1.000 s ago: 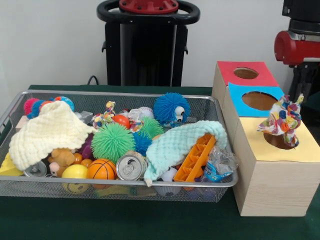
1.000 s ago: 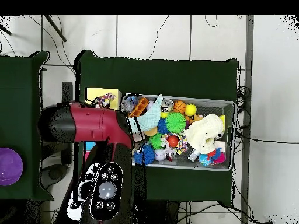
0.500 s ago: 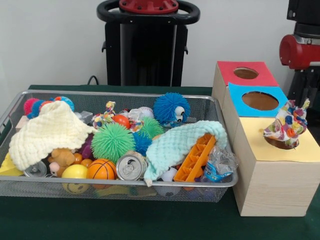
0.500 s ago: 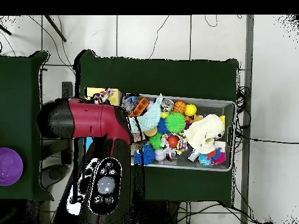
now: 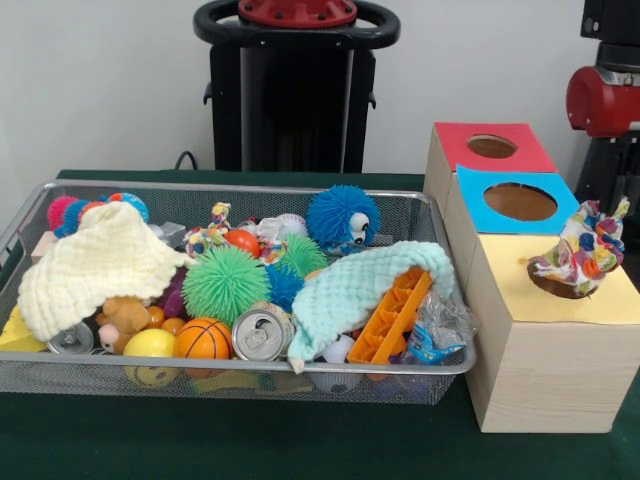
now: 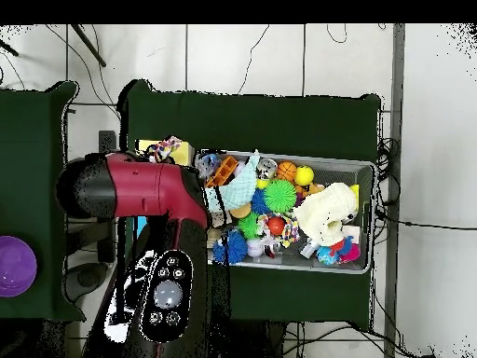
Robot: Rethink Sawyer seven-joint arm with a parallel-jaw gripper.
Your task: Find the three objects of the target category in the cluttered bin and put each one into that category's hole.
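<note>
We see the floppy speckled cloth point(image 5: 582, 252), red, yellow, blue on white, bunched over the hole point(image 5: 556, 285) in the yellow-topped box point(image 5: 548, 330); the gripper is closed on the cloth.

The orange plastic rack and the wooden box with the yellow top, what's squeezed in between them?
In the front view, a crumpled clear plastic wrapper sits between the orange rack and the yellow-topped box, against the wire basket's corner.

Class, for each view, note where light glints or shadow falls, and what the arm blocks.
Front view: even light, a glint on the drink can lid, dark shadow under the wire basket. Overhead view: the red arm covers all but a strip of the yellow-topped box.
</note>
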